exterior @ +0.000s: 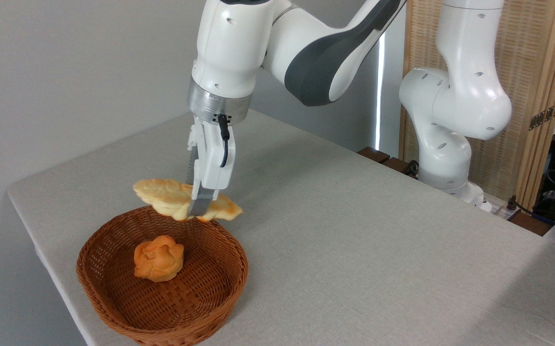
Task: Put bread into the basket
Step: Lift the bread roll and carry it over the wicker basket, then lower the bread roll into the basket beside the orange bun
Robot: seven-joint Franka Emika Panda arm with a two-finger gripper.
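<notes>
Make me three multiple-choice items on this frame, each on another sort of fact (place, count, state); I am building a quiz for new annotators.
1. Where is the long loaf?
A. Flat on the table
B. Held in the air over the basket's far rim
C. Lying in the basket's bottom

2. How many baked items lie inside the basket?
A. None
B. One
C. Three

3. How does the pincer stand?
A. Shut on the long loaf
B. Open above the bun
C. Shut on the basket's rim

Answers:
1 B: the long loaf hangs clear of the table, above the far rim of the wicker basket.
2 B: only the round orange bun rests in it.
3 A: the pincer clamps the loaf across its middle.
</notes>
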